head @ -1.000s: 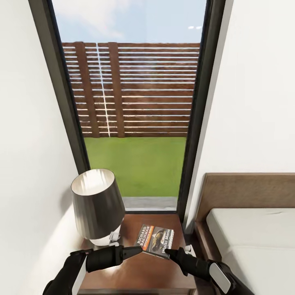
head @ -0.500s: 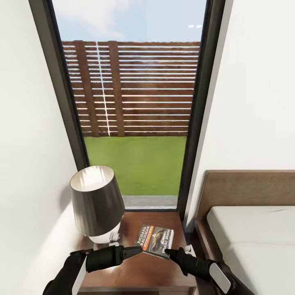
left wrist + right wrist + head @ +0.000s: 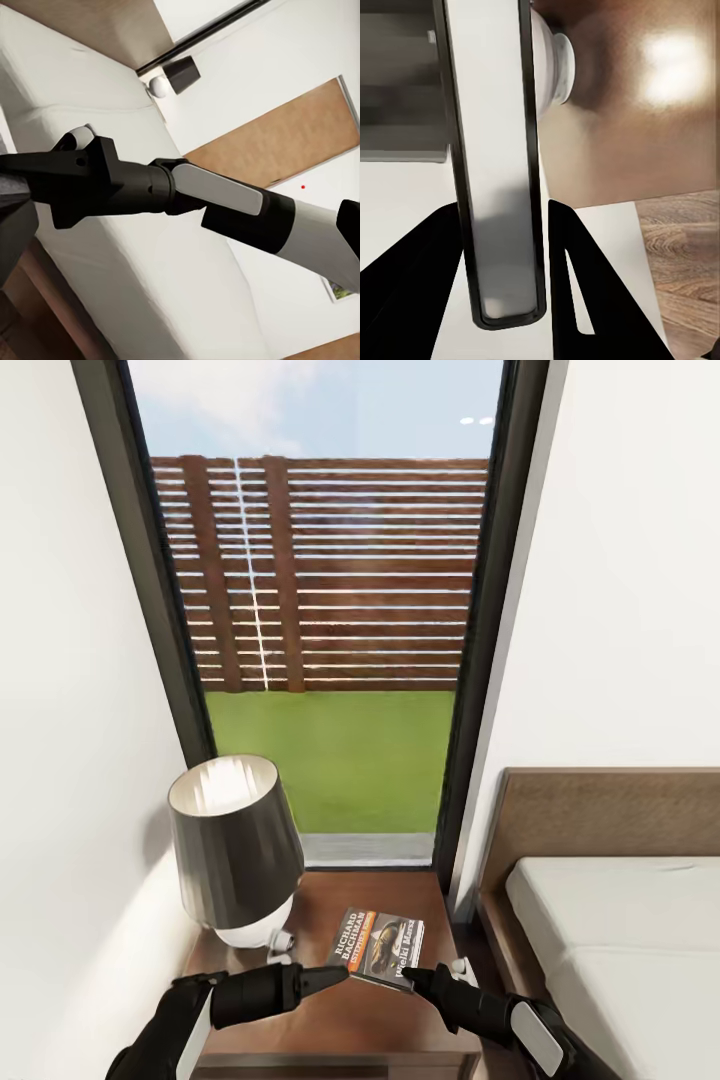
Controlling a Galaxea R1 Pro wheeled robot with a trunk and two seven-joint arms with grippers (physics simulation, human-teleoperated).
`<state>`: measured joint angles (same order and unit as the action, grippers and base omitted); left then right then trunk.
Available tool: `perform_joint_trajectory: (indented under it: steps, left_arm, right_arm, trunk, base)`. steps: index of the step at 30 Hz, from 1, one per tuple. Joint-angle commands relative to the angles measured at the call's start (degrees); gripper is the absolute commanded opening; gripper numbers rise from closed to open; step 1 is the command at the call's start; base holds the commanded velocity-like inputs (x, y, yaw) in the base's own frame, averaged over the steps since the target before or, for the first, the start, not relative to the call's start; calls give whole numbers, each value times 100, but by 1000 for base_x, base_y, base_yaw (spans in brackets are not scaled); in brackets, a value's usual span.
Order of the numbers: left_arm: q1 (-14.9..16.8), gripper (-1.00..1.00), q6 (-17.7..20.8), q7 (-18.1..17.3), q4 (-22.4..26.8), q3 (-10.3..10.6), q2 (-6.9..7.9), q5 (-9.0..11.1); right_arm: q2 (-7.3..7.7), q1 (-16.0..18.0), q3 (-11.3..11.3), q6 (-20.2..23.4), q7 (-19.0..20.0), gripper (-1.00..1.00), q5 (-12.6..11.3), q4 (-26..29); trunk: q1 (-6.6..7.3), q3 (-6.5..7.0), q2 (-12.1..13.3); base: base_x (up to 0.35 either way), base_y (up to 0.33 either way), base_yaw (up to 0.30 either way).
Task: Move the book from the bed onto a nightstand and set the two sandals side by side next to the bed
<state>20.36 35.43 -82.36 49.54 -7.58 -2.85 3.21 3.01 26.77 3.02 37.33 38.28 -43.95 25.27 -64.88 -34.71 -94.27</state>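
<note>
1. The book (image 3: pixel 382 948) is off the bed (image 3: pixel 625 935) and over the nightstand (image 3: pixel 345 1025). In my head view it sits at about 6 o'clock. The lamp (image 3: pixel 235 850) is at its 10 o'clock and the mattress is away at its 3 o'clock.
2. The right gripper (image 3: pixel 418 976) comes in at the book's near right corner. In the right wrist view its two dark fingers (image 3: pixel 574 277) stand narrow on either side of the book's white page edge, pressed against it, so I read this pincer as clamped on the book.
3. The head camera looks steeply down, but the book doesn't yet lie flat on the glossy top. It is still held well above it.
4. The left gripper (image 3: pixel 333 973) points toward the book's near left corner from 9 o'clock. Its tip is just beside the cover, with nothing in its grasp. I cannot tell how wide its jaws stand.
5. Progress, as I judge it: the book leg is nearly done. What's left is to lower the book flat, let go and draw the right arm back without dragging it or knocking the lamp base.
6. The second half, setting the two sandals side by side next to the bed, I count as not yet done. Nothing here lets me credit it, and it means turning away from this corner.
</note>
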Motion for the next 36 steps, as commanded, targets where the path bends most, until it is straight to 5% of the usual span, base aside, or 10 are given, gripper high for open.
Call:
perform_joint_trajectory:
  steps: [1,17,20,25,29,36]
  left_arm:
    - [3,100,60,-26,0,-15,-5,-13]
    - [3,100,60,-24,-6,-24,-5,-22]
    - [3,100,60,-24,-6,-24,-5,-22]
    - [3,100,60,-26,-6,-24,-5,-22]
    - [3,100,60,-21,-9,-24,-5,-17]
    - [3,100,60,-23,-10,-24,-5,-14]
  right_arm:
    - [6,3,31,27,-8,-100,-61,3]
    - [6,3,32,131,-59,-100,-56,4]
    - [6,3,28,147,-600,-100,-69,15]
    - [6,3,24,151,-873,-100,-224,21]
    - [13,3,23,152,-922,-100,-476,17]
    - [15,3,23,151,-933,-100,-524,13]
  trunk:
    - [-22,-24,-44]
    - [-374,-311,-686]
    - [-439,-365,-806]
    - [-549,-455,-1007]
    - [-549,-455,-1007]
    - [-549,-455,-1007]
  base:
    - [0,0,0]
    - [0,0,0]
    - [0,0,0]
    - [0,0,0]
    - [0,0,0]
    - [0,0,0]
